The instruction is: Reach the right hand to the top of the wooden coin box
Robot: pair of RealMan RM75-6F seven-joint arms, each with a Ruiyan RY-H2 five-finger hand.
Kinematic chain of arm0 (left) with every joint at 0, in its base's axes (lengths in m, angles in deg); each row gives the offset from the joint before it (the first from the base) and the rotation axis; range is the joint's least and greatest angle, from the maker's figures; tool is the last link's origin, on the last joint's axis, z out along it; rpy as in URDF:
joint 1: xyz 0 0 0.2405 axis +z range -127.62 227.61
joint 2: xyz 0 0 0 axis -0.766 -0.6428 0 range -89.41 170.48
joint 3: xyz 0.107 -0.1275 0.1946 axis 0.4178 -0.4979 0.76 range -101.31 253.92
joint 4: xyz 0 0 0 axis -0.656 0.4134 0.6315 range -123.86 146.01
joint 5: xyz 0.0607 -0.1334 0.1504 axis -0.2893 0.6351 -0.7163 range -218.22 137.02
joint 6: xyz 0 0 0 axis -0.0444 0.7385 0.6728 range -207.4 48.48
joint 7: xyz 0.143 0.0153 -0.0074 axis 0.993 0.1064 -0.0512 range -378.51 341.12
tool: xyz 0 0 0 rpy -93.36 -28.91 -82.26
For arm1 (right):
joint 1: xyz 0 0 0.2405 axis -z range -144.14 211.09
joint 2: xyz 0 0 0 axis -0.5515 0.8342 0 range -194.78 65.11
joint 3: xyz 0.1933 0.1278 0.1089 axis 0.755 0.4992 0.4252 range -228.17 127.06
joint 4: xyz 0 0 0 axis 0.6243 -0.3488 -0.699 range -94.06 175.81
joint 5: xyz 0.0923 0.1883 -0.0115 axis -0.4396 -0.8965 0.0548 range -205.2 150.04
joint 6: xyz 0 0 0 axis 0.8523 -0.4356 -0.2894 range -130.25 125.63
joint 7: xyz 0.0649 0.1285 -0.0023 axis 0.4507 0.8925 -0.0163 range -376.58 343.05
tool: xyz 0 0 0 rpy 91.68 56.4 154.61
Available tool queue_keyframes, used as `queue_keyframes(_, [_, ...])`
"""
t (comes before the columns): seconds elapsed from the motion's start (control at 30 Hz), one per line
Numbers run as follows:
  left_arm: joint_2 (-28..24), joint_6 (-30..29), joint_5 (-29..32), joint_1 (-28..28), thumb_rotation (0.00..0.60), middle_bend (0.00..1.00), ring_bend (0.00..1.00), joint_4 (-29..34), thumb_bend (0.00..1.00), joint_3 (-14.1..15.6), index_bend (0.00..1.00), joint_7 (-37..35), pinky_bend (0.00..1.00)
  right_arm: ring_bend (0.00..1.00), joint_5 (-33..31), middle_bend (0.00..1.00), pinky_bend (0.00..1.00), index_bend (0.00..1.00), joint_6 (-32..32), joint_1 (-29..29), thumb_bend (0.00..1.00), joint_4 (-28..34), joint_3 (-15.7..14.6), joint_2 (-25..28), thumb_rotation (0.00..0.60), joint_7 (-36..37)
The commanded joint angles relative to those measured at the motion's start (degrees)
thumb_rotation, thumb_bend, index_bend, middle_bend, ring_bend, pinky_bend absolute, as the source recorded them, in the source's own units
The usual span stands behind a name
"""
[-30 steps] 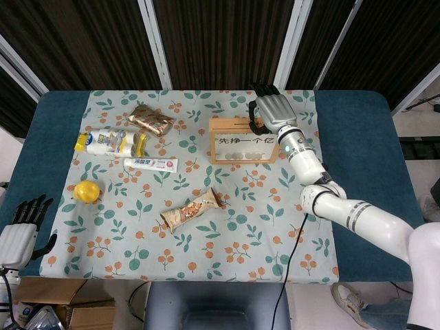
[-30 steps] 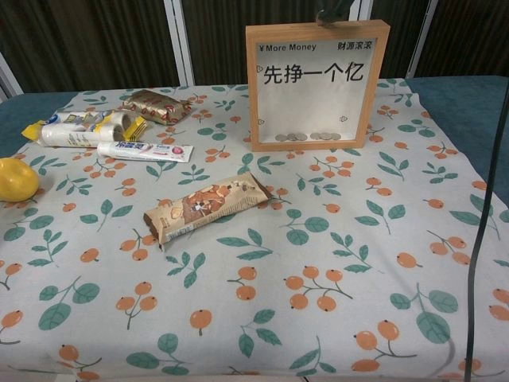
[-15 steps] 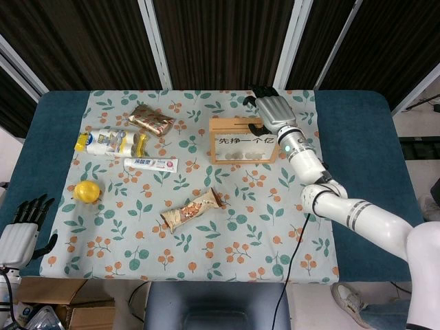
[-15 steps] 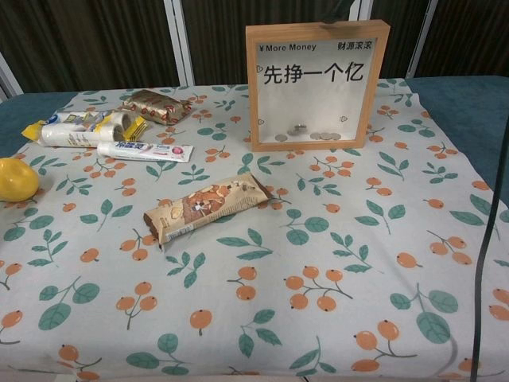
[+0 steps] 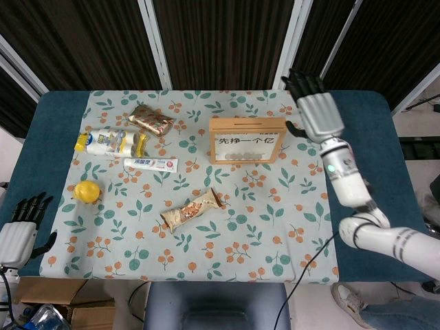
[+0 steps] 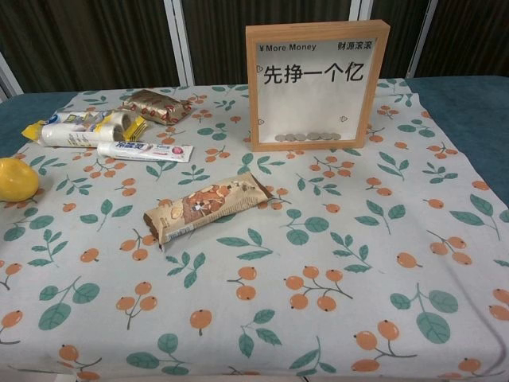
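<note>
The wooden coin box (image 5: 248, 139) stands upright at the back of the floral cloth, a framed white panel with Chinese lettering and coins along its bottom (image 6: 316, 84). My right hand (image 5: 315, 110) hovers to the right of the box, apart from it, fingers spread and holding nothing. My left hand (image 5: 20, 230) hangs off the table's left front corner, fingers apart and empty. The chest view shows neither hand.
A snack bar (image 5: 192, 210) lies mid-cloth. A toothpaste box (image 5: 150, 163), a wrapped packet (image 5: 110, 142), a brown foil pack (image 5: 151, 119) and a lemon (image 5: 86, 191) sit on the left side. Blue table (image 5: 364, 137) edges flank the cloth.
My right hand has lifted off the top right of the coin box and swung to the right, clear of it. The coins inside shifted and have settled. The left hand barely moved.
</note>
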Motion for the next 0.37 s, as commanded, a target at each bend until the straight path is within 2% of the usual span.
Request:
queue_keyframes(0.03, [-0.08, -0.08, -0.12, -0.06, 0.600, 0.00, 0.00, 0.28, 0.38, -0.04, 0.00, 0.15, 0.00, 0.00, 13.90, 0.00, 0.00, 0.00, -20.40, 21.67, 0.39, 12.04, -13.31, 6.04, 0.600, 0.09])
queue_keyframes(0.07, [-0.08, -0.30, -0.34, -0.11, 0.600, 0.00, 0.00, 0.49, 0.38, -0.10, 0.00, 0.27, 0.00, 0.00, 14.41, 0.00, 0.00, 0.00, -22.17, 24.73, 0.38, 10.99, -15.20, 4.91, 0.600, 0.54])
queue_keyframes(0.2, [0.08, -1.66, -1.26, 0.05, 0.600, 0.00, 0.00, 1.07, 0.38, -0.14, 0.00, 0.98, 0.00, 0.00, 14.19, 0.00, 0.00, 0.00, -23.78, 32.13, 0.36, 6.15, -19.02, 0.12, 0.600, 4.32])
queue_keyframes(0.37, [-0.03, -2.29, -1.40, 0.06, 0.600, 0.00, 0.00, 1.53, 0.38, -0.41, 0.00, 1.67, 0.00, 0.00, 16.11, 0.00, 0.00, 0.00, -25.06, 36.70, 0.35, -0.02, -19.15, -4.58, 0.600, 9.79])
